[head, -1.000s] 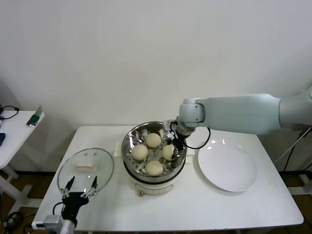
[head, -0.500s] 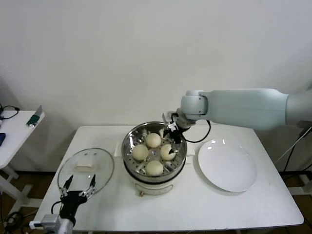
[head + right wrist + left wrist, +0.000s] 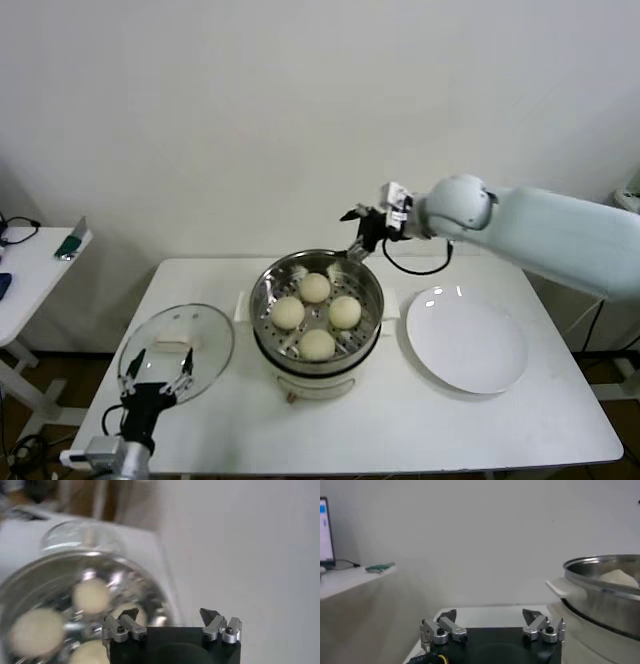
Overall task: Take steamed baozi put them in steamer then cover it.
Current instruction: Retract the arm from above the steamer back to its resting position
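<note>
Since all four baozi (image 3: pixel 316 315) sit in the steamer (image 3: pixel 316 330), covering is judged next. The cover (image 3: pixel 176 346) lies on the surface (image 3: pixel 420 425) beside the steamer, just beyond the open, empty left hand (image 3: pixel 155 371); its handle (image 3: pixel 173 344) should be gripped squarely. The right hand (image 3: pixel 362 228), open and empty, is held above the steamer's far rim.

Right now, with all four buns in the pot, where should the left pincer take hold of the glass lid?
Grip the flat cream handle at the centre of the glass lid, coming straight down from above. The lid lies flat on the table, handle up, and its rim sits too low to pinch. The left pincer, open, already hovers at its near edge.
</note>
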Robot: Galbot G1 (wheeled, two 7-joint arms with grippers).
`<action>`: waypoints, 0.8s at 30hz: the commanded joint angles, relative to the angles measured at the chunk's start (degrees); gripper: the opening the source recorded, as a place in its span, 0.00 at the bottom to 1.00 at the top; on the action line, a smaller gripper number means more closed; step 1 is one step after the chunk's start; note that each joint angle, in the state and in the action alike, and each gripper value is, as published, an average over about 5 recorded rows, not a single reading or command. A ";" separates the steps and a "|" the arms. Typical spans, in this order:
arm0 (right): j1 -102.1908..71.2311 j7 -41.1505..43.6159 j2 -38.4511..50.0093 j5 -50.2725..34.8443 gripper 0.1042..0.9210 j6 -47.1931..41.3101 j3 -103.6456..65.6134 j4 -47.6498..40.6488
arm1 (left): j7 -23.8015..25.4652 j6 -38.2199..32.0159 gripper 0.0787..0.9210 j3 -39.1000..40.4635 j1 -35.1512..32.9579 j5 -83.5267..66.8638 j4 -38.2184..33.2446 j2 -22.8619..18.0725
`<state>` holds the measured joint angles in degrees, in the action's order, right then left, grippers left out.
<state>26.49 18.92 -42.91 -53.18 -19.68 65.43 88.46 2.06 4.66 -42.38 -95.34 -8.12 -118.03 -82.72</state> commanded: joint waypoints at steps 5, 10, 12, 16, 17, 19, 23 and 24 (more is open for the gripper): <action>-76.44 -18.69 13.95 10.94 0.88 7.30 -77.99 8.56 | -2.50 -3.42 0.88 0.20 2.00 8.21 1.35 0.72; -99.23 -14.81 7.01 16.50 0.88 15.87 -96.70 9.33 | -3.59 -4.59 0.88 0.80 2.56 11.71 2.60 0.86; -104.55 -13.25 4.04 17.85 0.88 19.91 -100.00 9.09 | -4.24 -4.83 0.88 1.08 2.67 13.13 2.88 0.87; -112.07 -10.99 -2.62 19.92 0.88 27.05 -103.23 8.66 | -6.40 -5.42 0.88 1.36 2.84 17.75 3.49 1.07; -113.42 -10.67 -4.20 20.69 0.88 28.40 -103.74 8.66 | -7.02 -5.56 0.88 1.38 2.84 18.88 3.61 1.21; -115.49 -10.21 -7.14 22.21 0.88 31.05 -104.46 8.79 | -8.19 -5.75 0.88 1.37 2.80 21.07 3.73 1.60; -118.35 -9.75 -11.76 23.68 0.88 35.11 -104.75 9.45 | -9.66 -5.96 0.88 1.07 2.64 24.90 3.63 2.47; -118.96 -9.67 -12.93 24.10 0.88 36.07 -104.66 9.62 | -10.06 -5.89 0.88 0.95 2.57 25.91 3.51 2.64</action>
<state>-63.74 7.98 -43.97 -35.87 2.14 -20.20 96.46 -3.87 -0.31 -41.25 -92.84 6.82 -114.91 -81.15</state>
